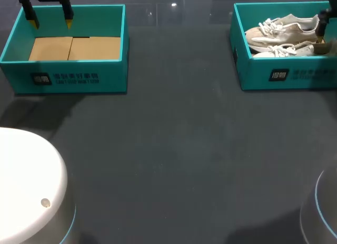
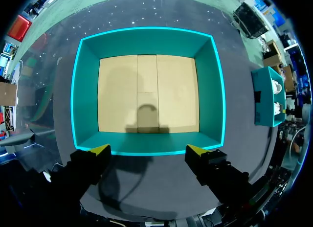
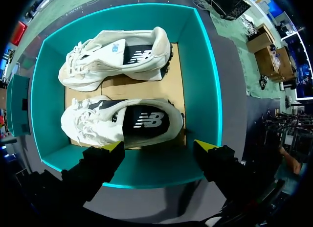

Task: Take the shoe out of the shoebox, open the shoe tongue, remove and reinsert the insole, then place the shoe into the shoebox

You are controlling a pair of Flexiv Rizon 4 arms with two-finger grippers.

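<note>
Just ahead of the right fingers (image 3: 113, 147), which stand wide apart and hold nothing, a teal shoebox (image 3: 200, 90) holds two pale sneakers upright on its cardboard floor. The nearer sneaker (image 3: 122, 122) lies close ahead of the yellow tips. The farther sneaker (image 3: 115, 53) lies just beyond it, toe pointing the same way. The left fingers (image 2: 100, 150) are also spread wide and hold nothing. Ahead of them sits a second teal shoebox (image 2: 146, 41) showing its cardboard floor (image 2: 171, 90). The two boxes stand well apart on the dark bench (image 1: 174, 149).
</note>
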